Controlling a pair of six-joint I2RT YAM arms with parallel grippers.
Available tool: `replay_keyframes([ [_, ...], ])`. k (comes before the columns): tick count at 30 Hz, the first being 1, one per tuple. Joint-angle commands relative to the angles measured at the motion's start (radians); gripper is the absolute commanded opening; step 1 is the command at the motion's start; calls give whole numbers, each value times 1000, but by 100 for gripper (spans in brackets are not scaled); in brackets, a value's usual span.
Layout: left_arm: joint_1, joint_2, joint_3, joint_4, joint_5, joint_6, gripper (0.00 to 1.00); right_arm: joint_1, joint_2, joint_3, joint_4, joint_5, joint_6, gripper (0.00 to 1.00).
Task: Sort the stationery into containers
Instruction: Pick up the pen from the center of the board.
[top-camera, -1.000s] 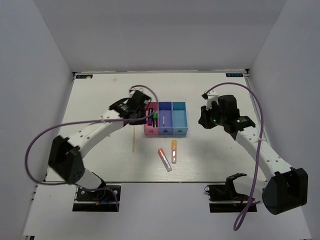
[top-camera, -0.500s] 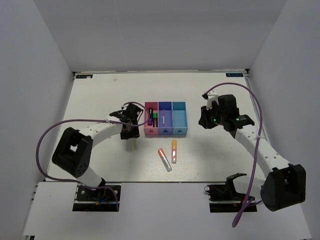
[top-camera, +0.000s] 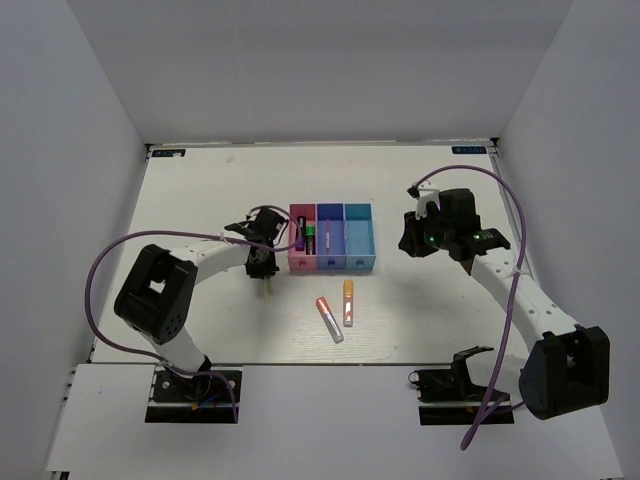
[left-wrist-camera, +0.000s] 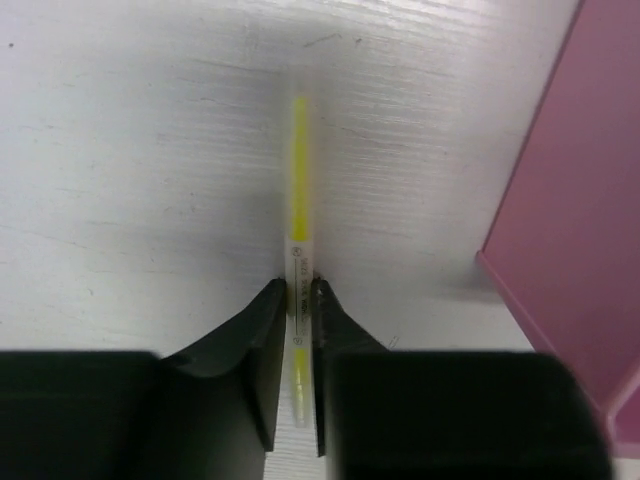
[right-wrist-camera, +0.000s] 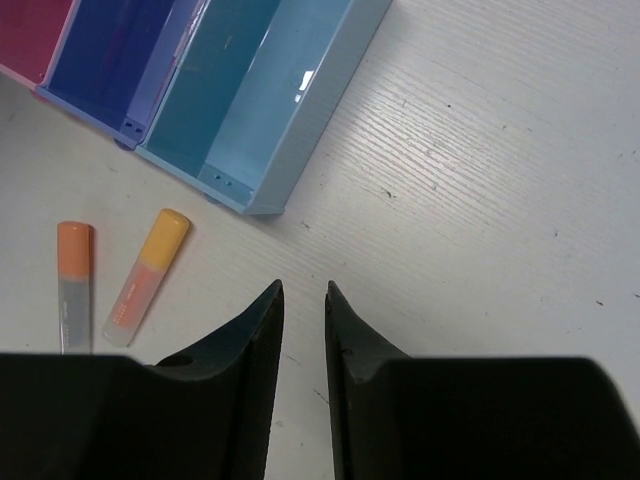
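Looking down from above, I see the left tool (top-camera: 264, 272) sitting low on the surface (top-camera: 200, 190), right over the thin yellow pen (left-wrist-camera: 298, 170). Its two fingers are pinched in close, one on each side of the pen, and they look to be touching it, so I think it has hold of the pen. The pen is not lifted yet; it lies flat. The pen's long line runs from 12 o'clock to 6 o'clock, straight through the gap between the fingers, so the fingers squeeze across its thin side. That looks like a good way to grab it. The pink bin (top-camera: 302, 265) is just beside the left tool, at 3 o'clock, and its long side runs the same way as the pen. So I think the pen only needs to go up and over toward 3 o'clock, with no turning. The right tool (right-wrist-camera: 302, 295) is well apart, past the teal bin (right-wrist-camera: 310, 120) at 3 o'clock. Its gap is narrow and it holds nothing. The left arm is much nearer.
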Motion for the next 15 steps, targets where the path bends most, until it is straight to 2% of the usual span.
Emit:
replay_keyframes([
  [1,15,-4,-17,-7,-12,0,22,-11,0,8,-6,-25,14,27],
  [4,15,-58,-22,-29,-23,2,12,-14,-1,8,-4,-39,15,27],
  [5,15,-96,-23,-38,-12,4,11,-17,-3,11,-4,-42,15,31],
  [6,9,-131,-11,-50,-14,10,11,-17,-1,9,-4,-43,12,58],
  [7,3,-166,12,-58,-14,11,10,-17,0,9,-3,-49,8,74],
  [8,-4,-182,24,-84,-6,14,10,-19,2,8,-4,-57,-6,82],
  [9,-31,-211,55,-95,-6,19,10,-17,5,15,-10,-66,-23,84],
  [10,-37,-231,85,-104,-1,17,8,-17,16,17,-24,-82,-28,73],
  [11,-62,-242,104,-107,0,16,7,-17,19,23,-29,-91,-32,56],
  [12,-76,-251,131,-107,9,13,7,-20,25,24,-33,-95,-34,34],
  [13,-106,-250,162,-103,8,11,7,-17,26,24,-33,-96,-32,0],
  [15,-139,-225,219,-92,22,4,7,-16,26,24,-35,-94,-32,0],
])
